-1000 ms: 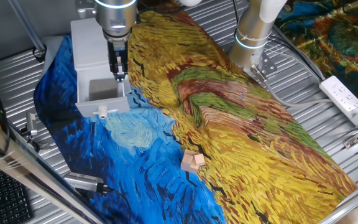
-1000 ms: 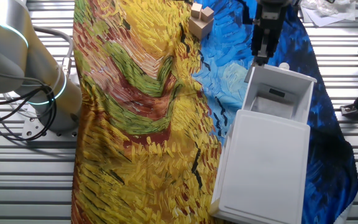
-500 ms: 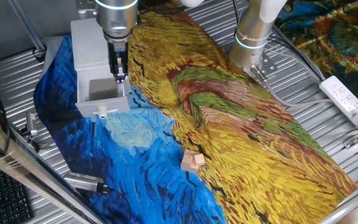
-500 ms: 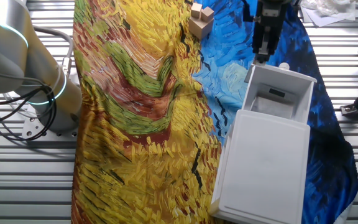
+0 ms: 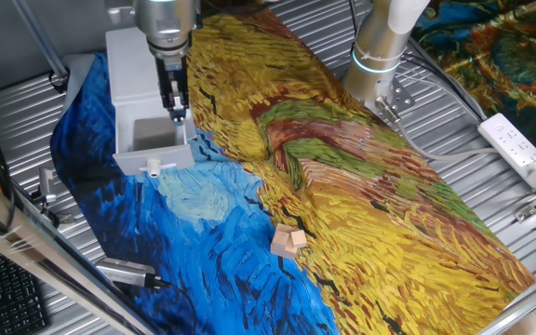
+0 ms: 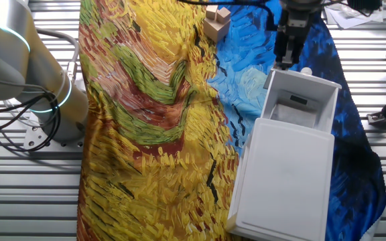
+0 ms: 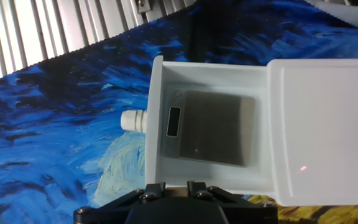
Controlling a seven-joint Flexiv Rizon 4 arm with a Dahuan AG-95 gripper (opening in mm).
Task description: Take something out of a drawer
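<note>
The drawer (image 5: 156, 160) is pulled out of the boxy pale grey unit (image 5: 127, 65), with its small knob (image 5: 154, 167) at the front. In the hand view the drawer (image 7: 155, 124) holds a flat grey slab (image 7: 210, 127) with a small dark window. It also shows in the other fixed view (image 6: 292, 107). My gripper (image 5: 176, 110) hangs above the drawer's side wall, clear of the slab. It shows at the drawer's front corner in the other fixed view (image 6: 287, 60). In the hand view my gripper (image 7: 176, 186) has its jaws a little apart and holds nothing.
The unit stands on a blue and yellow painted cloth (image 5: 361, 195). Small wooden blocks (image 5: 288, 242) lie on the cloth, away from the drawer. The arm's base (image 5: 380, 56) stands at the back. A white power strip (image 5: 521, 149) lies at the right.
My gripper has stayed almost in place above the drawer. The drawer and the slab have not moved.
</note>
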